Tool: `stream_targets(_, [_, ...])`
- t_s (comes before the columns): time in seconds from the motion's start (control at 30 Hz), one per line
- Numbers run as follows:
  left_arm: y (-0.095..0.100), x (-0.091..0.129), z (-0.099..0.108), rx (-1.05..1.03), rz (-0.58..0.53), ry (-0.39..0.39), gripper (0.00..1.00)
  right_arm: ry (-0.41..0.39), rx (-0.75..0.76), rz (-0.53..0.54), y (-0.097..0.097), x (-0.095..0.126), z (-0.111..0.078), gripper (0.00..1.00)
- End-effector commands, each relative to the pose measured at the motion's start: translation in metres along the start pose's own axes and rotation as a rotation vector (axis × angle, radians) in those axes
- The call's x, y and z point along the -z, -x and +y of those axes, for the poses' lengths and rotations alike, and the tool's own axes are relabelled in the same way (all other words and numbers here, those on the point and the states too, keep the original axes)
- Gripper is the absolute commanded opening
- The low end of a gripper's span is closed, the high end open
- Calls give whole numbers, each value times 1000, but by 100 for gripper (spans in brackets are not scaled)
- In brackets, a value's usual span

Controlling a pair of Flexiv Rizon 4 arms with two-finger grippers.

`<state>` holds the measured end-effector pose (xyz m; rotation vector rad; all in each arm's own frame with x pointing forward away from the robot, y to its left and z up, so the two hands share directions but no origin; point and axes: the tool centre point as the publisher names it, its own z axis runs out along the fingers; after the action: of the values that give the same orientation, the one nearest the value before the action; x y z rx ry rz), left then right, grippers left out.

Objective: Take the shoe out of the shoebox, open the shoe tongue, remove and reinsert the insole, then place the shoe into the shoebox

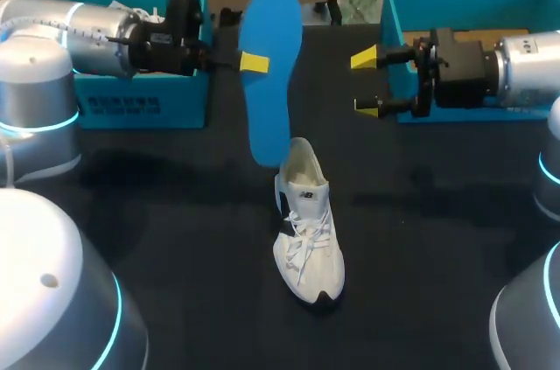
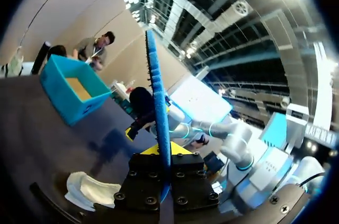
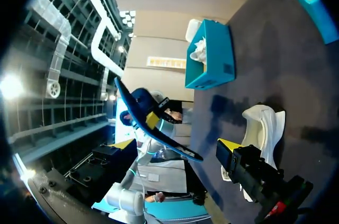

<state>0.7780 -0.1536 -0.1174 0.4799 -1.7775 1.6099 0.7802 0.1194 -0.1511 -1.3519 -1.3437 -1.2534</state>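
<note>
the left gripper [image 1: 254, 62] pinches the blue insole [image 1: 269, 116] upright above the white shoe [image 1: 308, 230], seemingly for reinsertion; the right gripper [image 1: 366, 83] hangs open, empty.

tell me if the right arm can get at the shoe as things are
Probably yes. The right gripper is open and empty, and the shoe stands alone on the table with nothing between them. Only the insole, held up by the left gripper, hangs near its heel.
</note>
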Motion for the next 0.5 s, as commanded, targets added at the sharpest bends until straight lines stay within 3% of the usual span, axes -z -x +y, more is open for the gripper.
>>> stream_targets(0.03, [-4,8,-2,-378,60,59,0,1,-1,-3,0,-2,1,100])
stream_targets(0.33, [-3,5,9,-702,-159,45,0,1,-1,-3,0,-2,1,100])
stream_targets(0.5, [4,7,8,-669,-196,-12,0,1,-1,-3,0,-2,1,100])
